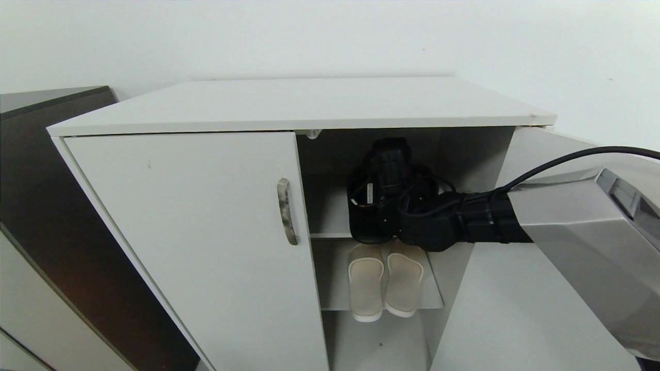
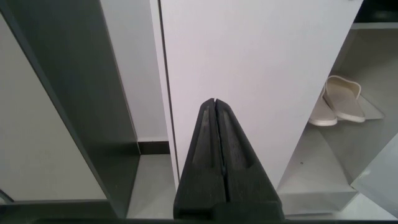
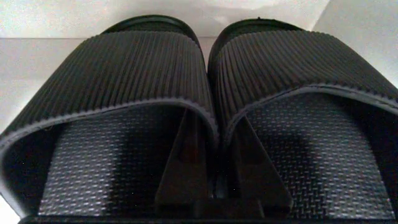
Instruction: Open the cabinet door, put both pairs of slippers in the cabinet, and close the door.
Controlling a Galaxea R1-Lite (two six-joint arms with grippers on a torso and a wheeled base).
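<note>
Right wrist view: tool [image 3: 214, 124] pinches black slippers [image 3: 149, 68] together.

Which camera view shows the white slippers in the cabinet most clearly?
The head view: the white slippers lie side by side on a shelf, seen from above. The left wrist view catches them from the side, beside the closed door. The right wrist view faces the black slippers.

White cabinet [image 1: 309, 103], right side open. Lower shelf [image 1: 331, 281]: white slippers [image 1: 384, 281] side by side, touching, heels overhanging front edge. Upper shelf [image 1: 330, 235]: black slippers [image 1: 366, 226] at front edge; resting or lifted, cannot tell.
</note>
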